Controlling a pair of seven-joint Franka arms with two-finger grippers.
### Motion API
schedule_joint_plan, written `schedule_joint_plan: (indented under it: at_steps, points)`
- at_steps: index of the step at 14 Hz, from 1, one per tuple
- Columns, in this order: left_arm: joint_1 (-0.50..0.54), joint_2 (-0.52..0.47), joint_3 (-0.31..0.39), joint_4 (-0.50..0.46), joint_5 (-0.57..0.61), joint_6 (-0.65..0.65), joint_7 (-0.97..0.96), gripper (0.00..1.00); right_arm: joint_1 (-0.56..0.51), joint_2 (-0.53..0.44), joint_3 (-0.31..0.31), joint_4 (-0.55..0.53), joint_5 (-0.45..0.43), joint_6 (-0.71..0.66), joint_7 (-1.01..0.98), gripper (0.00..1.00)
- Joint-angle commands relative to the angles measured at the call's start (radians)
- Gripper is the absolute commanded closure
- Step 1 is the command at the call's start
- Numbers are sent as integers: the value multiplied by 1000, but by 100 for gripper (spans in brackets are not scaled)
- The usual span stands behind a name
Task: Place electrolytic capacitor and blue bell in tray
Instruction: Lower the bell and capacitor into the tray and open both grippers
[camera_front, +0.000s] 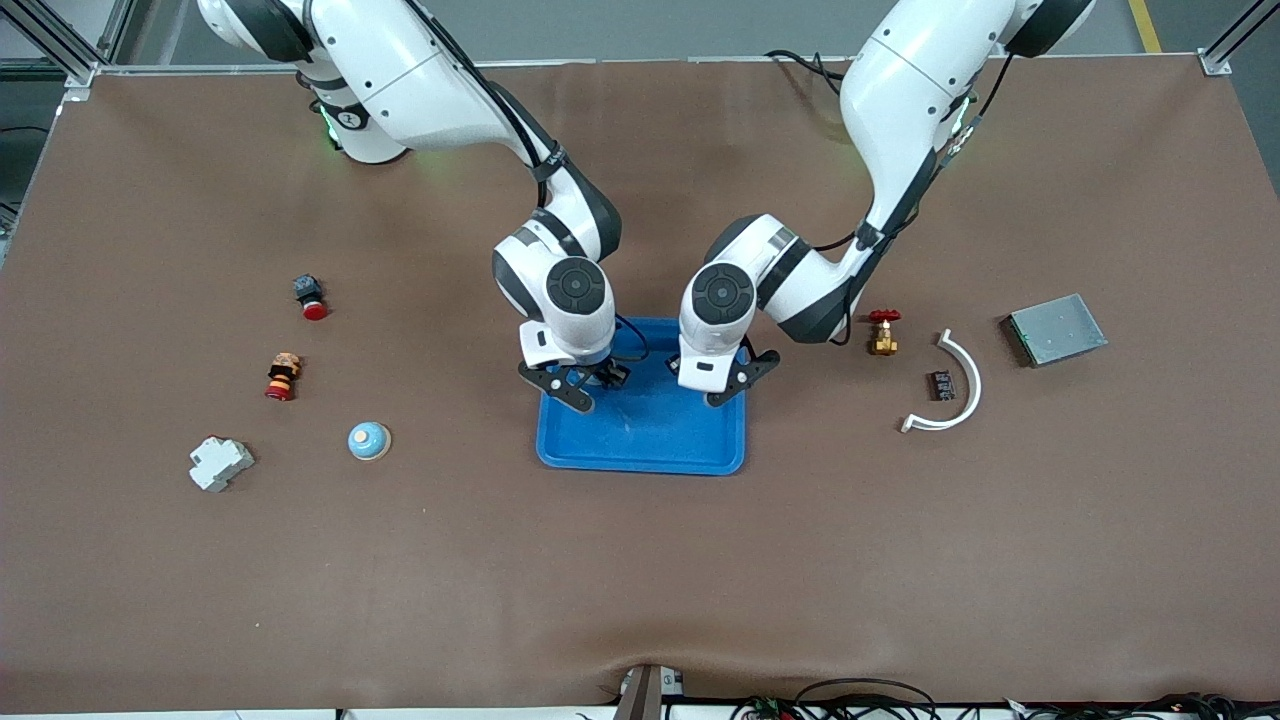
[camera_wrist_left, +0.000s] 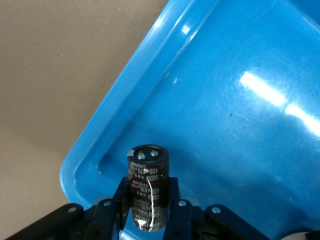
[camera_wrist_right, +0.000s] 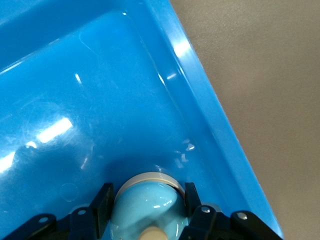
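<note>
- Front view: both tools hang over the blue tray (camera_front: 650, 440) at the counter (camera_front: 640, 560) centre, the right tool (camera_front: 583, 385) toward its 10 o'clock corner, the left tool (camera_front: 735, 380) toward 2 o'clock. Another blue bell (camera_front: 369, 441) sits on the counter toward the right arm's end.
- Left wrist view: the left tool (camera_wrist_left: 149, 207) pinches a brown electrolytic capacitor (camera_wrist_left: 147, 187) over a tray (camera_wrist_left: 240, 125) corner.
- Right wrist view: the right tool (camera_wrist_right: 146, 202) pinches a light-blue bell (camera_wrist_right: 145, 205) over the tray (camera_wrist_right: 90, 115) beside its rim.
</note>
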Motion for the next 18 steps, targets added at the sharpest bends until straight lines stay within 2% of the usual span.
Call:
schedule_joint_plan:
  at_steps: [1,2,3,10,11,12,15,18]
  points:
    - [-10,1,5,-6,26,20,-30,100,9,27,-10,33,-15,-2,25,50]
    - [-11,3,5,-6,26,19,-32,100,9,27,-10,34,-12,-2,43,8]
    - [-11,4,5,-7,26,19,-32,100,9,27,-10,34,-19,-2,78,0]
    - [-25,21,5,-6,29,19,-32,100,9,24,-10,51,-50,-15,68,0]
    - [-23,21,5,-6,34,19,-32,94,6,22,-10,51,-52,-17,65,0]
    - [-23,21,5,-6,40,19,-32,79,3,19,-10,52,-52,-23,49,0]
    - [-23,21,5,-6,40,17,-27,0,-9,13,-10,106,-50,-167,-65,0]
    - [-22,9,5,-1,92,-6,-21,0,-48,-5,-12,126,-52,-259,-174,0]
